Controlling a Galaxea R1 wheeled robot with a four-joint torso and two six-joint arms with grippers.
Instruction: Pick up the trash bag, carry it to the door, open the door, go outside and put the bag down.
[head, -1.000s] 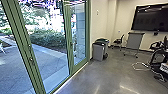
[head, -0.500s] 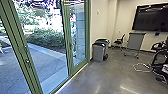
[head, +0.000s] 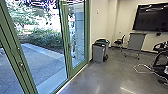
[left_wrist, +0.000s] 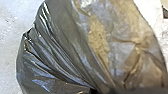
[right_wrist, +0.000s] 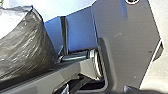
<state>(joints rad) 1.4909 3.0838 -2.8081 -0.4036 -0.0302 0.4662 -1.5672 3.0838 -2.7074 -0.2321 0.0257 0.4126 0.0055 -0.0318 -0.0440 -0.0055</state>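
Trash bag (left_wrist: 62, 45): dark, partly see-through plastic with brownish contents showing through, located close in front of the left wrist camera. Its film is drawn into long folds that converge on one area. The right wrist view also shows the bag, near the robot's jointed bar.

Left gripper: cannot tell whether it is wide, narrow or closed on the bag. Right gripper: state likewise cannot be told.

Head view, left to right: green-framed glass doors (head: 11, 40) occupy the left side, with a small round fitting (head: 21, 64) on the nearest upright. Through the glass, a paved yard (head: 42, 62) extends to a pale strip of paving (head: 42, 51), with a leafy hedge (head: 45, 37) behind it. Indoors, just beside the door frame, a grey bin (head: 98, 53) with a dark lid stands upright; a second bin with a green lid (head: 102, 40) is behind it. Next come a dark chair (head: 119, 42) and a grey panel on a wheeled stand (head: 136, 41). A black screen (head: 150, 18) is mounted on the wall above and beyond the panel. The silver metal base of a dark chair rests on the smooth grey floor (head: 105, 77) at the right edge.
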